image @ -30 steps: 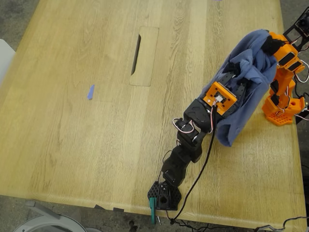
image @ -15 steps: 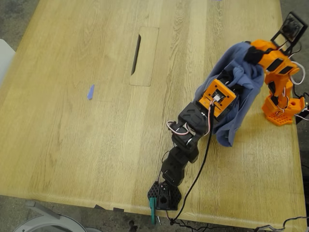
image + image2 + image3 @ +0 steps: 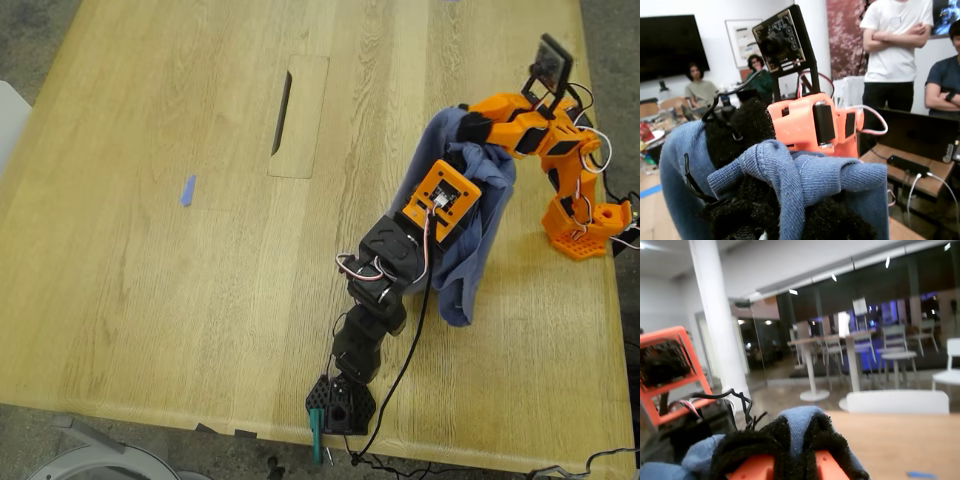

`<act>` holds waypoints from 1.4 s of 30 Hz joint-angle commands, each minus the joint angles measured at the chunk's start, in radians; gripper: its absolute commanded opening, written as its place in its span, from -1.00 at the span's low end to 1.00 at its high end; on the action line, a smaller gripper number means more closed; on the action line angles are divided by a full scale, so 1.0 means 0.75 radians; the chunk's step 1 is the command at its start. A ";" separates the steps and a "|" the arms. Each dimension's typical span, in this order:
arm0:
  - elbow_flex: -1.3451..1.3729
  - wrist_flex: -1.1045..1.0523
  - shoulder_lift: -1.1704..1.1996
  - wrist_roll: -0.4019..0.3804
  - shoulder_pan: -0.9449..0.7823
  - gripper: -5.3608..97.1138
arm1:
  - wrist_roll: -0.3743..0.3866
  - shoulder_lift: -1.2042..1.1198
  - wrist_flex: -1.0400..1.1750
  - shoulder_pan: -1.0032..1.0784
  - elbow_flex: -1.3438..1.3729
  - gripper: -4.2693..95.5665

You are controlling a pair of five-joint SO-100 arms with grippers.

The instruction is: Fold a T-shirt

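The slate-blue T-shirt [image 3: 470,250] hangs bunched between both arms, its lower end drooping to the table at the exterior view's right. My first gripper [image 3: 466,165], on the black arm, is shut on a twisted fold of the T-shirt [image 3: 805,180] between its black foam pads [image 3: 832,220]. My second gripper [image 3: 470,122], on the orange arm, is shut on the T-shirt [image 3: 800,422] right beside it, cloth pinched between its foam pads [image 3: 755,445]. The two grippers are almost touching above the table. The shirt's print is hidden.
A small blue tape scrap [image 3: 187,190] lies at the exterior view's left. A long slot cutout [image 3: 298,115] sits mid-table. The orange arm's base [image 3: 585,225] stands near the right edge, the black arm's base [image 3: 340,405] at the near edge. People [image 3: 895,55] stand behind.
Both grippers have moved toward the exterior view's left, carrying the T-shirt with them. The orange arm has stretched further out from its base, and the hanging cloth has shifted left.
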 commanded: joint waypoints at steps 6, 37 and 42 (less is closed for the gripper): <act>-0.055 0.188 0.102 -0.018 -0.121 -0.90 | 0.010 0.055 0.288 0.053 -0.012 -0.90; 1.514 0.164 1.047 -0.051 -0.605 -0.90 | 0.010 -0.245 0.202 0.403 -0.010 -0.90; 1.853 0.035 1.186 -0.053 -0.648 -0.90 | 0.012 -0.380 -0.006 0.456 -0.010 -0.90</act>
